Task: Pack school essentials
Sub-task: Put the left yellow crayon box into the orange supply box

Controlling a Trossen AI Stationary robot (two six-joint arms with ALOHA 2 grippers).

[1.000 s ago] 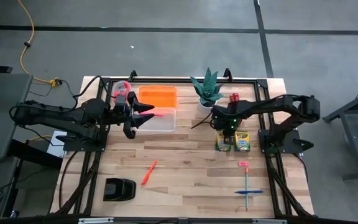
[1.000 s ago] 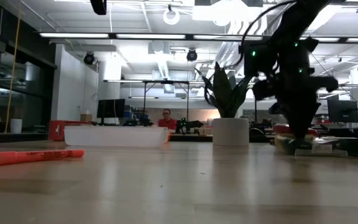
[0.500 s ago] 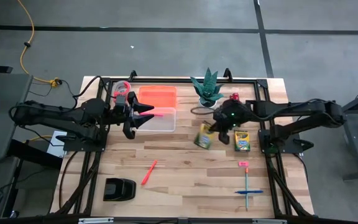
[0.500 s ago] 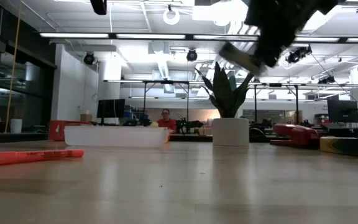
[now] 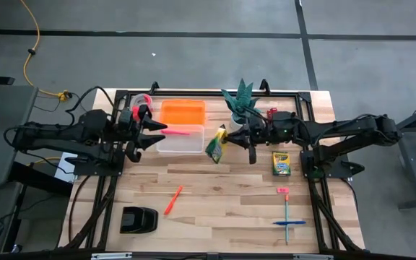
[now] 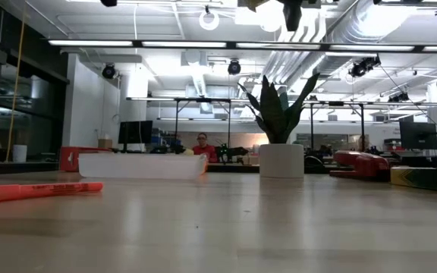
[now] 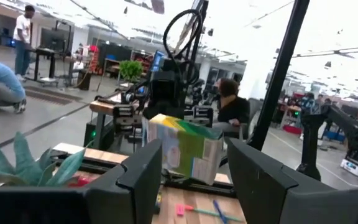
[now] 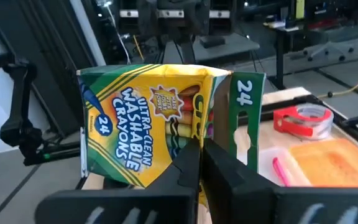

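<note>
My right gripper [image 5: 227, 139] is shut on a yellow-and-green crayon box [image 5: 215, 144], which hangs in the air just right of the clear container [image 5: 180, 142]. The box fills the right wrist view [image 8: 142, 137] and shows ahead in the left wrist view [image 7: 185, 149]. A pink stick [image 5: 185, 132] lies in the container. My left gripper [image 5: 162, 132] stands open at the container's left end, fingers [image 7: 138, 180] apart with nothing between them. A second crayon box [image 5: 282, 164], an orange-red stick [image 5: 173, 200], the pink eraser [image 5: 282, 190], the blue pen [image 5: 289, 222] and the teal pencil [image 5: 287, 209] lie flat on the table. My right gripper pinches a thin edge of the crayon box [image 8: 199, 140] between its two shut fingers, where the yellow front face meets the green flap marked 24. The fingers come level from the table's right side. The box is lifted clear of the table and tilted.
An orange lid [image 5: 183, 112] lies behind the container, a tape roll [image 5: 140, 101] left of it. A potted plant [image 5: 240, 105] and a red stapler [image 5: 272, 113] stand at the far edge by my right arm. A squat black object [image 5: 138, 219] sits near the front left.
My right gripper has lifted one crayon box off the table, tipped from pointing down to level, and carried it toward the table's left, up to the container. The other box stayed where it lay. My left gripper has drawn back a little toward the left edge.
</note>
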